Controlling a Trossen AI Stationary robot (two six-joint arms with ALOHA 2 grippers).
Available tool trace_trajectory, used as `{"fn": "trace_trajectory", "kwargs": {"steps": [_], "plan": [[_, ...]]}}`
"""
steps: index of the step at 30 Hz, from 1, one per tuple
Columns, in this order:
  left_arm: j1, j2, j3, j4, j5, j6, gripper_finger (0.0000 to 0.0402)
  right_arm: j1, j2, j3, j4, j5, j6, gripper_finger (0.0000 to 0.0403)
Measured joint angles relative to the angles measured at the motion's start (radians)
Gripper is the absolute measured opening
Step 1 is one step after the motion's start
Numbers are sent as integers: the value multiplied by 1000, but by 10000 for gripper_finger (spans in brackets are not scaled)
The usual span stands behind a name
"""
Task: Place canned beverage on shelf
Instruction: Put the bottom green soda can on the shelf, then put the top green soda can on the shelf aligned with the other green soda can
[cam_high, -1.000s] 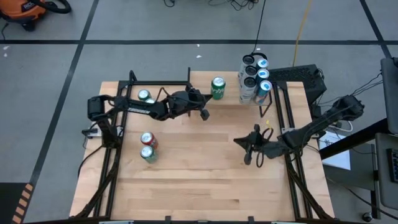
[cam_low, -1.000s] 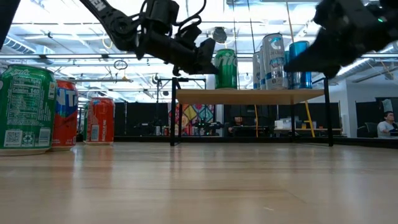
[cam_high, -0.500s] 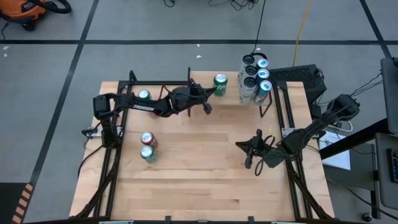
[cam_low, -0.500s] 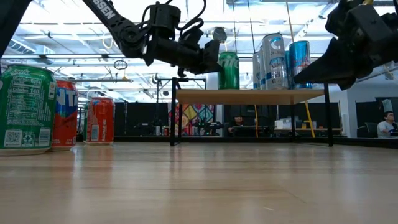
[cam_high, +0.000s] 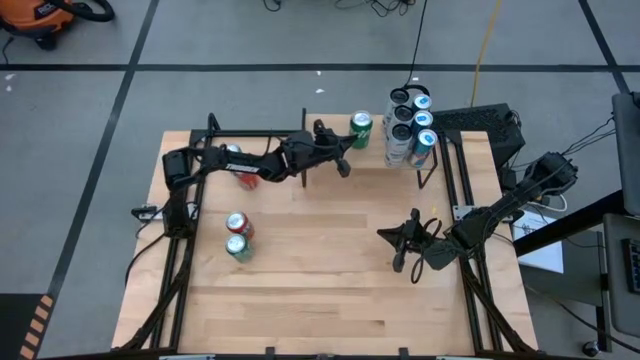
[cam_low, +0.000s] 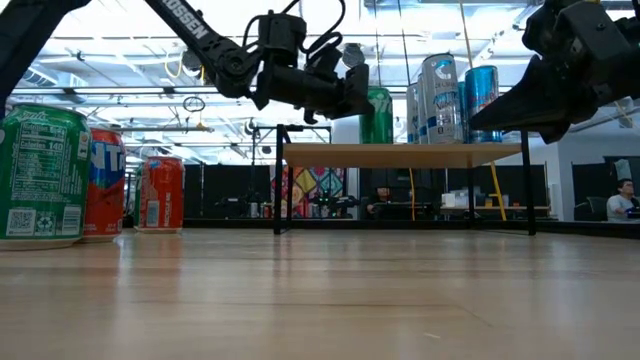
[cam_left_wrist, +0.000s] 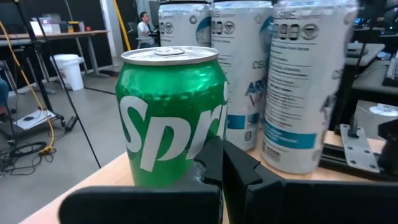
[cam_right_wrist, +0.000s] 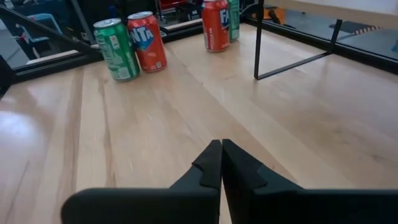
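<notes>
A green Sprite can (cam_high: 361, 129) stands upright on its base on the shelf (cam_high: 375, 156), a light wood top on thin black legs at the table's far edge. In the low view the can (cam_low: 380, 112) shows partly behind my left gripper (cam_low: 358, 100). My left gripper (cam_high: 346, 146) is shut, level with the can and on its left-near side. The left wrist view shows the can (cam_left_wrist: 168, 112) left of the picture's middle, just past the fingers. My right gripper (cam_high: 399, 243) is shut and empty, raised over the table's right part. My left gripper presses its shut fingertips (cam_left_wrist: 214, 155) against the can's side wall, low on it (cam_left_wrist: 186, 158). The fingers come level, from the table's left and a little from the near side. The can stands upright on the shelf top.
Several tall white-and-blue cans (cam_high: 410, 125) stand bunched on the shelf's right end, close beside the green can. A red can and a green can (cam_high: 237, 238) stand at the table's left. More cans (cam_high: 243, 177) stand under my left arm. A black frame (cam_high: 450, 190) runs along the table's sides.
My left gripper has moved toward the table's far right, staying shut. The green can has slid upright along the shelf top ahead of it, toward the tall cans.
</notes>
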Motion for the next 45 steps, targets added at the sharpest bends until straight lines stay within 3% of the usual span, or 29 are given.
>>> {"fn": "trace_trajectory", "kwargs": {"steps": [10, 32, 45], "plan": [[48, 55, 89, -30, 43, -1, 0, 0, 0, 0, 1, 0, -12, 0], [106, 54, 135, -30, 58, 0, 0, 0, 0, 0, 15, 26, -30, 0], [41, 62, 136, -146, 66, 30, 0, 0, 1, 1, 15, 47, -23, 0]]}}
